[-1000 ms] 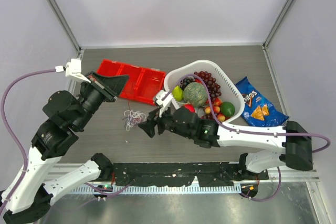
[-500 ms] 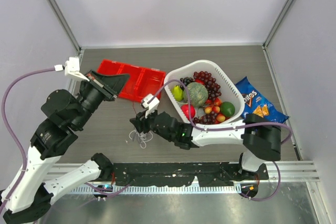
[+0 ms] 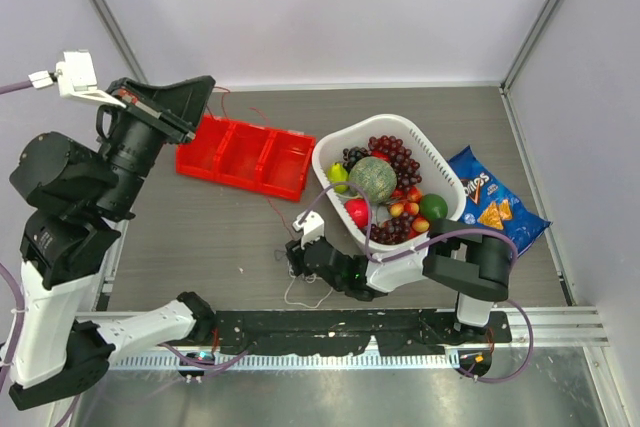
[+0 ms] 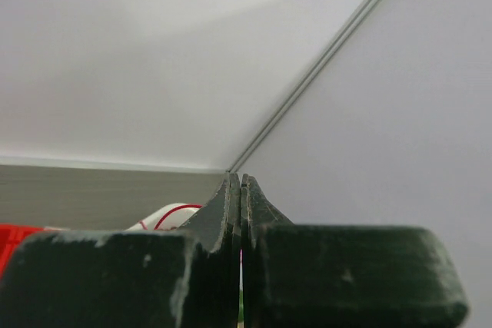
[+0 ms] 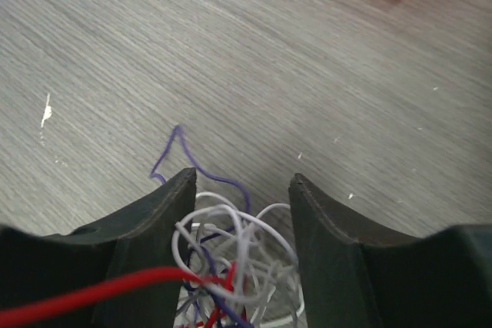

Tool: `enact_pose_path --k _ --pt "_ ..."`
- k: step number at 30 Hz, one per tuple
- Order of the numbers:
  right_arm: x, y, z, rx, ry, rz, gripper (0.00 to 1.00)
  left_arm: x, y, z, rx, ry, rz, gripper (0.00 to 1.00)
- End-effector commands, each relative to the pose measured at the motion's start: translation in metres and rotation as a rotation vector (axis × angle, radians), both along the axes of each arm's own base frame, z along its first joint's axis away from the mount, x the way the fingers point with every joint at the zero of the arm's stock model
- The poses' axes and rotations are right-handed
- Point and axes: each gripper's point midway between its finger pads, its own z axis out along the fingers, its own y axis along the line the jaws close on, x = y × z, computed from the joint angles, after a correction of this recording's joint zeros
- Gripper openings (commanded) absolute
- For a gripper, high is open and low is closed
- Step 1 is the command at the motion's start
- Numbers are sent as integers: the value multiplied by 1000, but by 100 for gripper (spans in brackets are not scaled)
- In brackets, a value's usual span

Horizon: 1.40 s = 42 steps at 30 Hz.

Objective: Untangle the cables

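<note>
Near the front edge of the surface [image 3: 190, 237], the cables [image 5: 231, 263] lie in a white, red and purple tangle between the parted jaws of the right gripper [image 5: 242, 182], which straddles them. At the rear left, raised near the tray [image 3: 245, 152], the left gripper [image 3: 205, 87] is clenched on the red cable [image 3: 272, 212], which stretches down to the tangle.

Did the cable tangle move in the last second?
Yes. The cables slid toward the table's near edge and rightward, passing the white basket's near rim.
</note>
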Motion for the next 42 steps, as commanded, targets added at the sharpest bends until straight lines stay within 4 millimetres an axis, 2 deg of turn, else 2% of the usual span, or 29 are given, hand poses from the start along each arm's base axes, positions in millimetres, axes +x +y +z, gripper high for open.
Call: enact_pose_path --k 1,3,11,18,22,24,27,30,31,32,35,37,38,39,42 --pt "11 -6 22 44 -52 -74 59 -2 14 26 15 -75 58 0" --pt "9 -8 19 44 -50 -65 65 -10 24 41 -2 -108 71 0" --pt "7 -15 20 54 -62 -57 78 -23 48 72 -22 -183 134 0" --pt "7 -20 -4 20 -44 -66 79 -37 54 109 -65 -257 117 0" --pt "7 -23 -2 24 -51 -74 80 -51 80 130 -113 -308 179 0" --pt "9 -24 -2 16 -63 -77 80 -55 88 135 -146 -324 199 0" --pt "8 -22 -2 6 -59 -69 80 -51 84 129 -161 -313 192 0" --pt "0 -13 11 47 -41 -10 80 -37 73 111 -132 -247 192 0" --pt "-5 -9 25 80 -44 25 80 -30 67 102 -117 -219 190 0" --pt "-7 -8 30 91 -42 45 82 -26 62 95 -112 -197 181 0" --pt "-20 4 66 144 -63 160 85 -11 47 72 -104 -132 160 0" --pt "-21 12 92 161 -89 193 85 -6 41 65 -105 -115 152 0" --pt "-20 16 104 167 -100 201 85 -4 39 63 -105 -109 150 0" --pt "-22 24 126 192 -127 229 85 -2 37 62 -99 -103 152 0" --pt "-29 41 159 225 -167 323 85 0 36 62 -91 -96 154 0"
